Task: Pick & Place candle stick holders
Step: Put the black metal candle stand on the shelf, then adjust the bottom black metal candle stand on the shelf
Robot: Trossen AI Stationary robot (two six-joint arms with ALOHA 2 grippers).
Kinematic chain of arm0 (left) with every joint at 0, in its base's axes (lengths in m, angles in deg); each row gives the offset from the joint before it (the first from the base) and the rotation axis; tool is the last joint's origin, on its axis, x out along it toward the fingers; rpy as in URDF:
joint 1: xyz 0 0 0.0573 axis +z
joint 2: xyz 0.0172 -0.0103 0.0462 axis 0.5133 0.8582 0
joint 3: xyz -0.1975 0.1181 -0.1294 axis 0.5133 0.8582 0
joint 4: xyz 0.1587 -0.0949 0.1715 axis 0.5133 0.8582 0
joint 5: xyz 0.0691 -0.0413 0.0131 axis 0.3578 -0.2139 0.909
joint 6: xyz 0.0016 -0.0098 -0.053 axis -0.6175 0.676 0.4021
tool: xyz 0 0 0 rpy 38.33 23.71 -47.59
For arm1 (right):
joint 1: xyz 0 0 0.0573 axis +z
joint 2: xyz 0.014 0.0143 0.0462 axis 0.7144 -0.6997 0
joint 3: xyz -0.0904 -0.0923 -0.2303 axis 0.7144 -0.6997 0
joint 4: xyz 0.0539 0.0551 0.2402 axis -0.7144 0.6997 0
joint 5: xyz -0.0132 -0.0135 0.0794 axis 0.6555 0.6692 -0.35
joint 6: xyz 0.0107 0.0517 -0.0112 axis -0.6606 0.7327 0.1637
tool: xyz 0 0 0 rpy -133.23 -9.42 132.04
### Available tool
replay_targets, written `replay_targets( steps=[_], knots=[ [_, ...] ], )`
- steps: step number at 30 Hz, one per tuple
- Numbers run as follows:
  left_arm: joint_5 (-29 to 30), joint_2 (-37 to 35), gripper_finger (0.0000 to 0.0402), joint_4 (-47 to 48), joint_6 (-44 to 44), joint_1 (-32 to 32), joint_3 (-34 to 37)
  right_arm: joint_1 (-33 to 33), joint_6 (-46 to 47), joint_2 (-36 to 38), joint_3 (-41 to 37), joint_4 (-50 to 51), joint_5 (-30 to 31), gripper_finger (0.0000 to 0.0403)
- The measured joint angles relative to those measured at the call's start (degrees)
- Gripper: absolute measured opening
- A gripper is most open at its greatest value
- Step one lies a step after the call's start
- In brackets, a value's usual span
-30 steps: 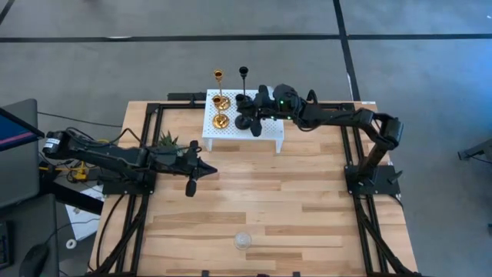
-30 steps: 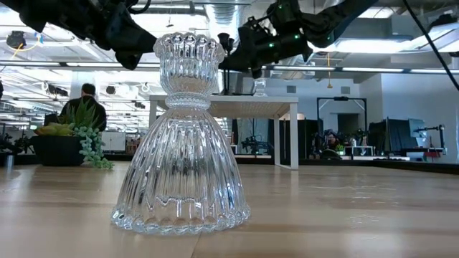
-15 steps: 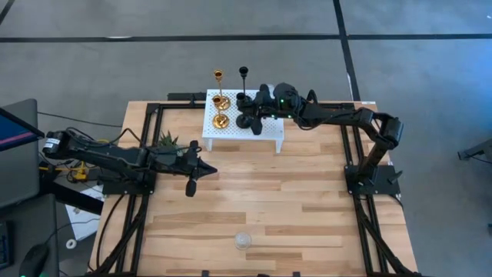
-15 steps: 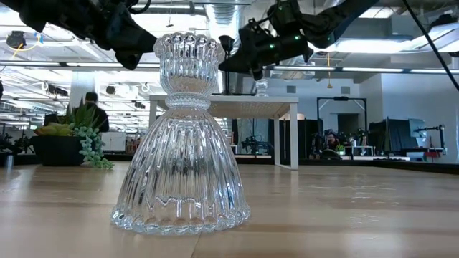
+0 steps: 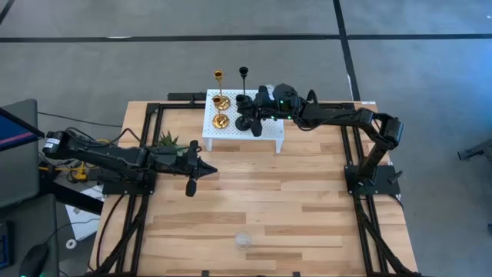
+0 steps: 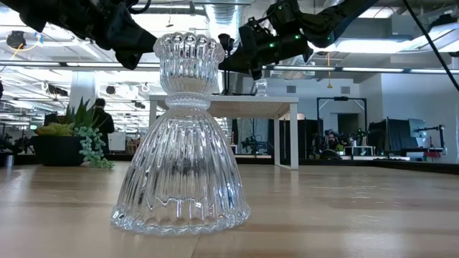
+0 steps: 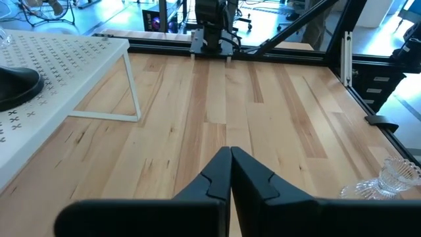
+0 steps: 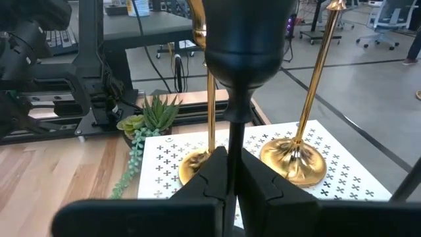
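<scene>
writing: none readable | right gripper [image 8: 228, 172] clamps black holder [image 8: 245, 46] stem over white rack [image 5: 273, 134], unmoved since earlier | left gripper [image 7: 230, 172] closed, empty | glass holder [image 5: 243, 241] near front edge

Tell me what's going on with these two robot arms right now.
The right gripper is over the white perforated stand at the table's far edge, shut on the thin stem of a black candle stick holder. Two gold candle stick holders and another black one also stand there. The left gripper hangs shut and empty over the wooden table, next to the small green plant. A clear glass candle stick holder sits alone near the front edge.
</scene>
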Motion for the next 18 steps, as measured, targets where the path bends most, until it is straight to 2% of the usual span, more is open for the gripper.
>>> replay_targets(
  steps=[7, 18],
  knots=[
    [0.00, 0.00, 0.0005, 0.00, 0.00, 0.00, 0.00, 0.00, 1.50, 0.02, -0.02, 0.29, 0.00, 0.0057],
    [0.00, 0.02, 0.0005, 0.00, 0.00, 0.00, -0.02, 0.00, 1.51, 1.28, -0.07, 1.32, 0.02, 0.0067]
  ],
)
